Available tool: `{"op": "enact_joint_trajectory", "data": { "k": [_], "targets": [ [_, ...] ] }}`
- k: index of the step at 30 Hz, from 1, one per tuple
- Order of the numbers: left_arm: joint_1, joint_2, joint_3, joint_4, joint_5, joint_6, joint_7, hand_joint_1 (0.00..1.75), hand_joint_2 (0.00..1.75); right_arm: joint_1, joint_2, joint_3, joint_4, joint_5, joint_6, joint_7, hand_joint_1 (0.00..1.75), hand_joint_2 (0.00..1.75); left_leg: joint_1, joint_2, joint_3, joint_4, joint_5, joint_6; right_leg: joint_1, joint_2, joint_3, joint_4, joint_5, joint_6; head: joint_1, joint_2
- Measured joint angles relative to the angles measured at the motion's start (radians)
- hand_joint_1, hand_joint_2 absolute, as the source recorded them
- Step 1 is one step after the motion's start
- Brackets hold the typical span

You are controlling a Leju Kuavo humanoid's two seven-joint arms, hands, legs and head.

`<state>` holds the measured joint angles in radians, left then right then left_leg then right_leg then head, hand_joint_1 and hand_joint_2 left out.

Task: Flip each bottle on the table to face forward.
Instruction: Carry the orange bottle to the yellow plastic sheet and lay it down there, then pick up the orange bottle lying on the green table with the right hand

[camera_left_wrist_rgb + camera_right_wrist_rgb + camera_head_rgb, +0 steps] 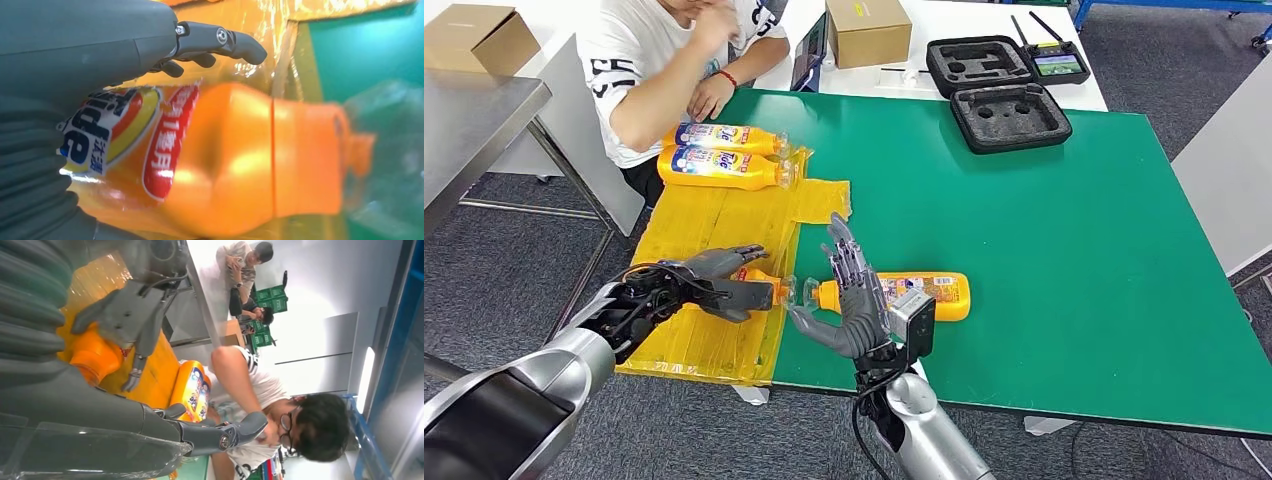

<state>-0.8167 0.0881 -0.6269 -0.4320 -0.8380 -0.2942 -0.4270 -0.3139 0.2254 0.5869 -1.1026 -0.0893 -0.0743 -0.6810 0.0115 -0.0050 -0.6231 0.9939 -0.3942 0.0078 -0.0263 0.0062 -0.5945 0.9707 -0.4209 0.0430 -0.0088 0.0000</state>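
The right hand (856,300) stands open beside a bottle (929,292) lying on the bench (1064,260). The left hand (724,283) grips another bottle (210,160) (label showing). Two bottles (722,155) lie label-up beyond, seemingly done; two remain.

bottles (720,166): 4 | cardboard boxes (867,30): 2 | foam cases (1009,116): 1

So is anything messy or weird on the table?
The yellow plastic sheet looks crinkled and patched with tape. All four orange detergent bottles lie on their sides, including the one under the left hand. Nothing looks spilled.
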Motion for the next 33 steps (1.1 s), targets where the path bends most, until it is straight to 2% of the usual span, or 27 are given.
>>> {"op": "enact_joint_trajectory", "data": {
  "k": [6, 8, 11, 14, 17, 20, 21, 24, 25, 26, 31, 33],
  "targets": [
    [0.017, 0.009, 0.057, -0.016, 0.129, -0.045, -0.067, 0.0, 0.0, 0.006, 0.0, 0.008, 0.001, 0.005, -0.012, 0.009, 0.0, 1.75, 0.0, 0.0, 0.001, 0.0, 0.0, 0.0, 0.0, 0.0, 0.0, 0.0, 0.0, 0.0, 0.0, 0.0],
    [0.03, 0.013, 0.087, -0.026, 0.197, -0.072, -0.116, 0.0, 0.0, 0.007, 0.0, 0.01, 0.002, 0.007, -0.014, 0.013, 0.0, 1.75, 0.0, 0.0, 0.001, 0.0, 0.0, 0.0, 0.0, 0.0, 0.001, 0.0, 0.0, 0.0, 0.0, 0.0],
    [0.061, 0.015, 0.158, -0.047, 0.339, -0.114, -0.193, 0.0, 0.0, 0.013, -0.001, 0.011, 0.002, 0.018, -0.023, 0.025, 0.0, 1.75, 0.0, 0.0, 0.001, 0.0, 0.0, 0.0, 0.0, 0.0, 0.0, 0.0, 0.0, 0.0, 0.0, 0.0],
    [0.088, 0.008, 0.238, -0.066, 0.472, -0.099, -0.2, 0.0, 0.0, 0.02, -0.001, 0.012, 0.002, 0.032, -0.032, 0.033, 0.0, 1.75, 0.0, 0.0, 0.001, 0.0, 0.0, 0.0, 0.0, 0.0, -0.001, 0.0, 0.0, 0.0, 0.0, 0.0],
    [0.098, -0.015, 0.319, -0.086, 0.559, 0.101, -0.193, 0.0, 0.0, 0.033, 0.0, 0.012, 0.0, 0.045, -0.042, 0.036, 0.0, 1.75, 0.0, 0.0, 0.0, 0.0, 0.0, 0.0, 0.0, 0.0, -0.002, 0.0, 0.0, 0.0, 0.0, 0.0],
    [0.1, -0.039, 0.374, -0.109, 0.546, 0.314, -0.211, 0.0, 0.0, 0.045, 0.0, 0.012, -0.002, 0.059, -0.046, 0.037, 0.0, 1.75, 0.0, 0.0, 0.0, 0.0, 0.0, 0.0, 0.0, 0.0, -0.001, 0.0, 0.0, 0.0, 0.0, 0.0],
    [0.103, -0.045, 0.387, -0.122, 0.522, 0.414, -0.229, 0.0, 0.0, 0.047, 0.0, 0.012, -0.004, 0.067, -0.047, 0.038, 0.0, 1.75, 0.0, 0.0, 0.0, 0.0, 0.0, 0.0, 0.0, 0.0, -0.002, 0.0, 0.0, 0.0, 0.0, 0.0],
    [0.113, -0.068, 0.416, -0.167, 0.479, 0.789, -0.271, 0.0, 0.0, 0.049, 0.0, 0.013, -0.012, 0.096, -0.052, 0.039, 0.0, 1.75, 0.0, 0.0, -0.001, 0.0, 0.0, 0.0, 0.0, 0.0, -0.002, 0.0, 0.0, 0.0, 0.0, 0.0],
    [0.114, -0.073, 0.422, -0.179, 0.477, 0.86, -0.273, 0.0, 0.0, 0.049, 0.0, 0.014, -0.015, 0.101, -0.053, 0.04, 0.0, 1.75, 0.0, 0.0, -0.001, 0.0, 0.0, 0.0, 0.0, 0.0, -0.002, 0.0, 0.0, 0.0, 0.0, 0.0],
    [0.115, -0.077, 0.427, -0.188, 0.475, 0.89, -0.273, 0.0, 0.0, 0.049, 0.0, 0.014, -0.017, 0.103, -0.053, 0.04, 0.0, 1.75, 0.0, 0.0, -0.001, 0.0, 0.0, 0.0, 0.0, 0.0, -0.002, 0.0, 0.0, 0.0, 0.0, 0.0],
    [0.122, -0.088, 0.443, -0.217, 0.472, 0.866, -0.274, 0.0, 0.0, 0.049, 0.0, 0.015, -0.022, 0.109, -0.054, 0.041, 0.0, 1.75, 0.0, 0.0, -0.001, 0.0, 0.0, 0.0, 0.0, 0.0, -0.002, 0.0, 0.0, 0.0, 0.0, 0.0],
    [0.136, -0.089, 0.449, -0.244, 0.464, 0.902, -0.273, 0.0, 0.0, 0.047, -0.002, 0.02, -0.025, 0.137, -0.062, 0.05, 0.0, 1.75, 0.0, 0.0, -0.001, 0.0, 0.0, 0.0, 0.0, 0.0, -0.002, 0.0, 0.0, 0.0, 0.0, 0.0]
  ]
}}
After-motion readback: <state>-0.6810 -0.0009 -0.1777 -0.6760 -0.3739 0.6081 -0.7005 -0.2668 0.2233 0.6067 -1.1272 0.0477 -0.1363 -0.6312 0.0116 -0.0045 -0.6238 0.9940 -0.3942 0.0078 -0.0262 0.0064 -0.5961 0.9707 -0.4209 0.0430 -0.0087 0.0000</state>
